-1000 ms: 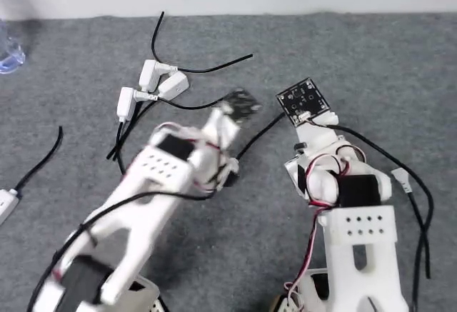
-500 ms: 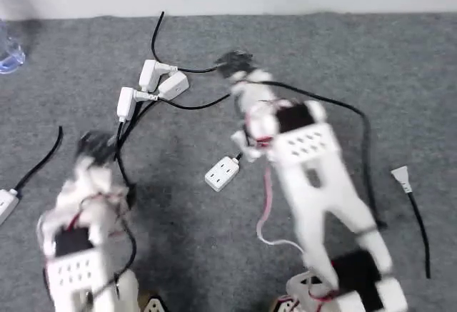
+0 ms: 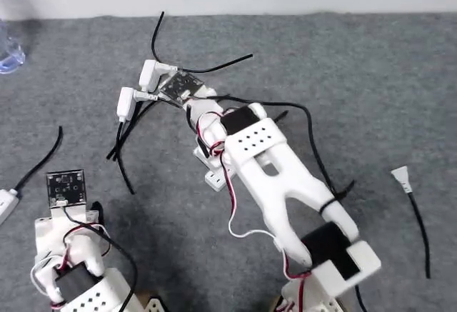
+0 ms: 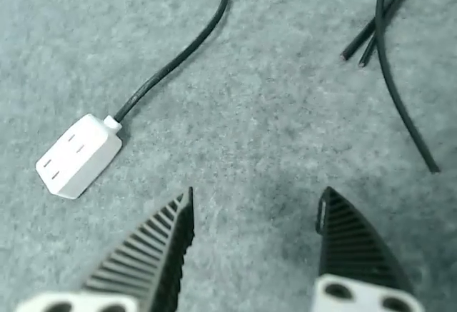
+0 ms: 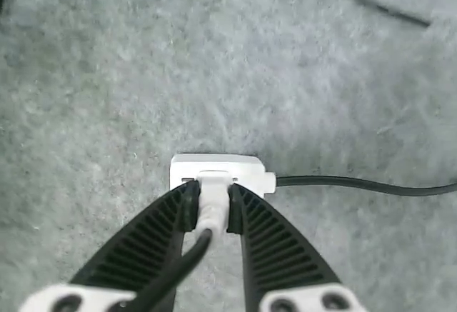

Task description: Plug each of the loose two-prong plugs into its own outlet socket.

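My right gripper (image 5: 212,194) is shut on a white two-prong plug (image 5: 212,208) whose front sits against a white outlet socket (image 5: 221,165) lying on the grey carpet. In the high view the right arm (image 3: 264,155) stretches to the socket mid-carpet, in front of two white plug-and-socket pieces (image 3: 148,75) (image 3: 126,101). My left gripper (image 4: 257,201) hangs open over bare carpet, short of a white socket (image 4: 77,156) on a black cord. The left arm (image 3: 68,255) sits at the front left. A loose plug (image 3: 401,178) lies far right.
Another white socket (image 3: 214,178) lies partly under the right arm. Loose black cords (image 3: 128,141) cross the carpet between the arms, also as cords (image 4: 389,55) in the left wrist view. A socket (image 3: 6,203) sits at the left edge. A white wall borders the back.
The left arm pulled back from the centre to the front left. The right arm swung left from centre right, partly covering a socket mid-carpet.
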Controlling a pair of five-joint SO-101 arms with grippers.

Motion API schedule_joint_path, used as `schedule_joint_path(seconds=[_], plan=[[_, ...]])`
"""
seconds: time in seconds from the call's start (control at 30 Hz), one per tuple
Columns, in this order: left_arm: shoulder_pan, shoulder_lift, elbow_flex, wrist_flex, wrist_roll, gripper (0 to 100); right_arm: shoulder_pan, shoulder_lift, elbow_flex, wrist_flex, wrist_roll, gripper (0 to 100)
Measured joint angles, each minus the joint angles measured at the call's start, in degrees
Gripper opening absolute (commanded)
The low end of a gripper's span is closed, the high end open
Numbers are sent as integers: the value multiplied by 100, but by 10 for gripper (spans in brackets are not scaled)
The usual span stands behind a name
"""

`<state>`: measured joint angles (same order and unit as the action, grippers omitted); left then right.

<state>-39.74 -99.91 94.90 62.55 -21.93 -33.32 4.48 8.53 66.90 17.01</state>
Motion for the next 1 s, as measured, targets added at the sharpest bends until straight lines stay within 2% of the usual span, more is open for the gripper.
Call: schedule_joint_path(seconds=[0.43,1.0], plan=[[18,0,0,0,0,264,-53,193,246,-114,-475,8],[35,0,0,0,0,264,-167,185,554,-501,-484,8]])
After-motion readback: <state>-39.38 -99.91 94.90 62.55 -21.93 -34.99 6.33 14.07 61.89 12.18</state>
